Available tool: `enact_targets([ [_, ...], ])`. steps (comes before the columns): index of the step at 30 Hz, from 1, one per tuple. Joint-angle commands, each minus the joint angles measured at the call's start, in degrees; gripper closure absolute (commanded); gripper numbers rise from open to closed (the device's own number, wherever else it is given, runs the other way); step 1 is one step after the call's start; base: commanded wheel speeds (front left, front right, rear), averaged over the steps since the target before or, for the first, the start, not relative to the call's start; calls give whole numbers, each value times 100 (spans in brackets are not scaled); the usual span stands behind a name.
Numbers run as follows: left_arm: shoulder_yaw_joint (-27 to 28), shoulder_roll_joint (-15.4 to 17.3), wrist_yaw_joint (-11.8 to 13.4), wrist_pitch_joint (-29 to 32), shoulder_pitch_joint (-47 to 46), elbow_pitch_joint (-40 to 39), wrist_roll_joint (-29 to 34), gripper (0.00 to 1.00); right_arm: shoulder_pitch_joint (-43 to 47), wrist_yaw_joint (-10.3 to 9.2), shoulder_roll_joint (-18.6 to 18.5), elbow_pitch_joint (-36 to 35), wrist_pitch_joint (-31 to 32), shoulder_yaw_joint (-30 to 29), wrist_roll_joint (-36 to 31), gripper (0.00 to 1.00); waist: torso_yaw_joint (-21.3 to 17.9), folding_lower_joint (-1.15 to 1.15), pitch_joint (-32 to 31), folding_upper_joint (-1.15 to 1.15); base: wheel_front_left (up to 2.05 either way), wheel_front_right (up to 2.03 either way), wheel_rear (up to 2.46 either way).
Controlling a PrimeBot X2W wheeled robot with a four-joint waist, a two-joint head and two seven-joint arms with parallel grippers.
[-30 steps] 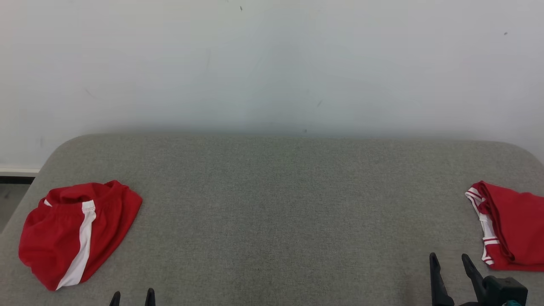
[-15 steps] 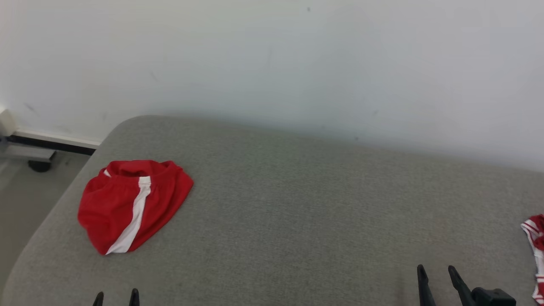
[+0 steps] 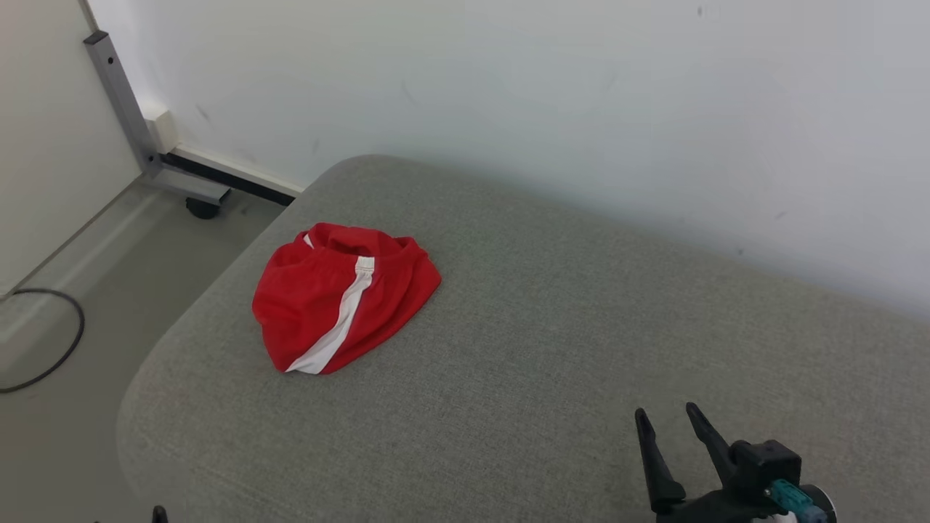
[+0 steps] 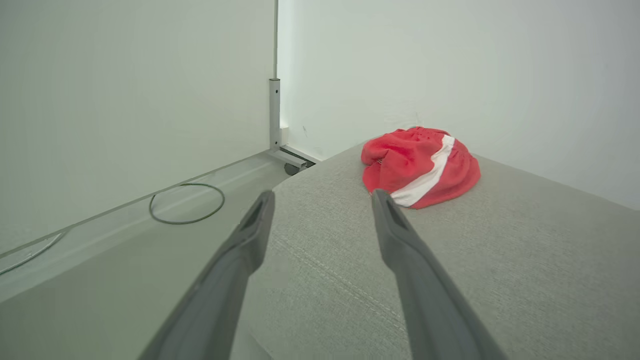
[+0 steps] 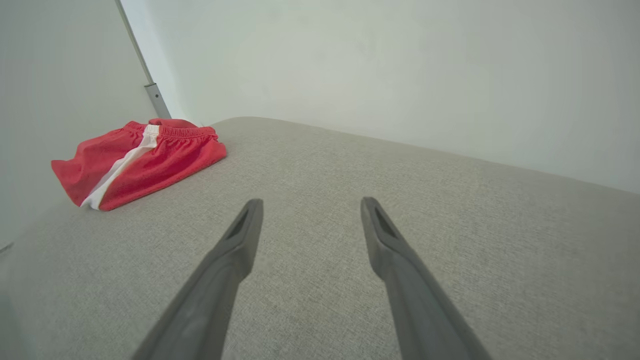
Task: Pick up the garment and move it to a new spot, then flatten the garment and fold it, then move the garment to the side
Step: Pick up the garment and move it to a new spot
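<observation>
The garment (image 3: 341, 305) is a crumpled pair of red shorts with a white side stripe, lying near the far left corner of the grey padded surface (image 3: 567, 327). My right gripper (image 3: 665, 418) stands open at the lower right, well apart from the shorts, with nothing between its fingers. In the right wrist view the garment (image 5: 145, 160) lies far off to the upper left of the open right gripper (image 5: 311, 204). In the left wrist view my left gripper (image 4: 322, 197) is open over the surface's left edge, and the garment (image 4: 420, 165) lies just beyond its right finger.
The padded surface drops off at a rounded left edge (image 3: 145, 392) onto the floor. A grey metal frame post (image 3: 120, 98) with a caster and a black cable loop (image 3: 62, 356) are on the floor at left. A white wall runs close behind.
The head camera has turned left, so the whole picture slid right. A second red garment at the right edge has left the view. Both grippers stay open; the shorts have not moved.
</observation>
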Motion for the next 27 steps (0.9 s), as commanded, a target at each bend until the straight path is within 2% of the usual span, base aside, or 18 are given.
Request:
enact_targets([
  [1,33,-40,19,-15,61,-60,38,0,-70,-11,2,37,-2,61,-23,0,159,0,168,-1,0,0,0],
  [10,106,-133,70,-15,160,-108,39,0,-284,-11,2,307,-118,247,41,0,160,0,179,-1,0,0,0],
  [19,-117,-138,53,-15,39,88,-24,0,-91,-10,3,313,-155,109,10,0,118,0,133,-1,0,0,0],
  [23,-321,-115,5,-15,-268,365,5,0,-29,-11,2,212,-114,38,-57,0,135,0,178,-1,0,0,0],
  [27,-671,31,-48,16,-1128,909,0,0,70,-10,2,-33,-31,-33,-165,0,164,0,374,-1,0,0,0],
])
